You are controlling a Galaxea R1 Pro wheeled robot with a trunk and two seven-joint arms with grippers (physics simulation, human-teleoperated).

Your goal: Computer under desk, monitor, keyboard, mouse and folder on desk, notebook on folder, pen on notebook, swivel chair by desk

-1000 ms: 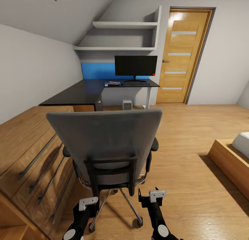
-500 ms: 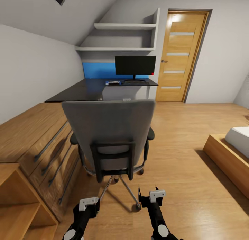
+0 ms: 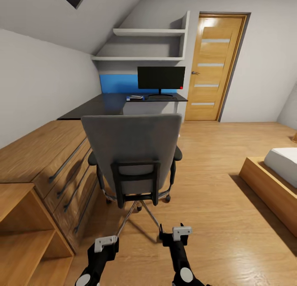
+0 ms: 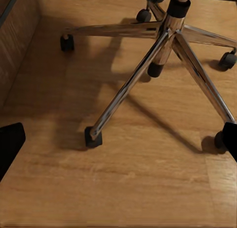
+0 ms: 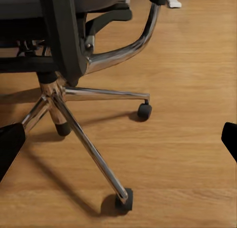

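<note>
The swivel chair [image 3: 133, 152] stands between you and the desk [image 3: 108, 104], its grey back toward you and its seat facing the desk, back upright. It is still well apart from the desk, so the step in hand is likely chair positioning. Your left gripper [image 3: 105, 243] and right gripper [image 3: 176, 234] hang empty behind the chair, fingers spread. Next, push the chair toward the desk, where the monitor [image 3: 161, 78] stands.

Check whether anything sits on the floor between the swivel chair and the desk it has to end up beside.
Nothing visible does. The swivel chair stands on bare wooden floor, back toward the camera, with the desk beyond it. The wooden drawer cabinet flanks the path on the left. The chair back hides the floor directly ahead of it.
</note>
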